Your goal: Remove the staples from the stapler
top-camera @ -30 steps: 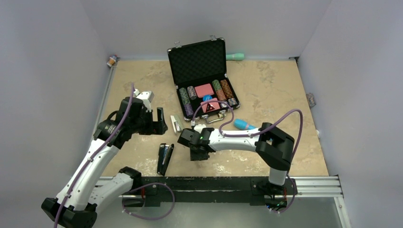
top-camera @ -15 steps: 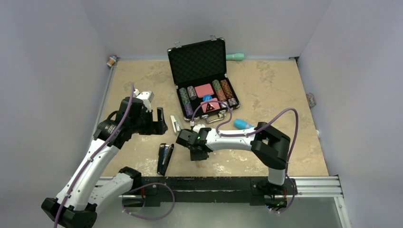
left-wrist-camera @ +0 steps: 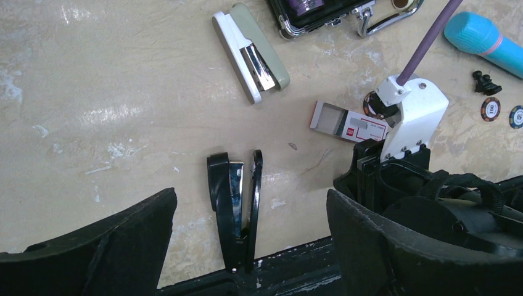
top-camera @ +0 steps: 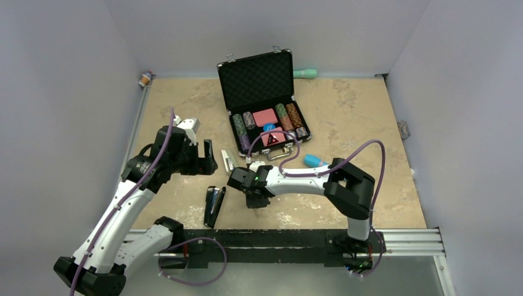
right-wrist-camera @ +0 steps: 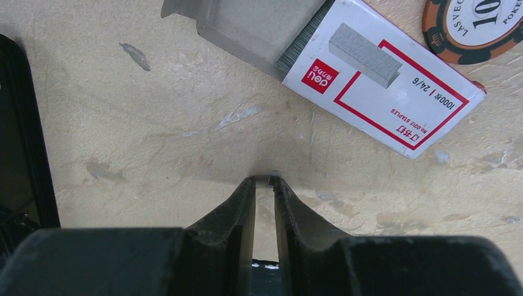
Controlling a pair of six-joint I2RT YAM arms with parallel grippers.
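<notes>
A black stapler (top-camera: 214,206) lies swung open near the table's front edge; in the left wrist view the stapler (left-wrist-camera: 234,203) shows its shiny magazine. My left gripper (top-camera: 208,160) hovers above and behind it, open wide and empty (left-wrist-camera: 250,196). My right gripper (top-camera: 256,200) points down at the table to the stapler's right. Its jaws (right-wrist-camera: 264,180) are almost closed, with a narrow gap. A tiny metallic bit of staples (right-wrist-camera: 274,179) sits at the right fingertip. A half-open white and red staple box (right-wrist-camera: 376,74) lies just beyond.
A green and white stapler (top-camera: 229,160) lies behind the black one. An open black case of poker chips (top-camera: 265,92) stands at mid-table, with a blue cylinder (top-camera: 314,161) and loose chips (left-wrist-camera: 491,109) near it. The black rail (top-camera: 277,237) runs along the front edge.
My right gripper's jaws have narrowed, and the arm has shifted slightly to the left. The left arm has not moved.
</notes>
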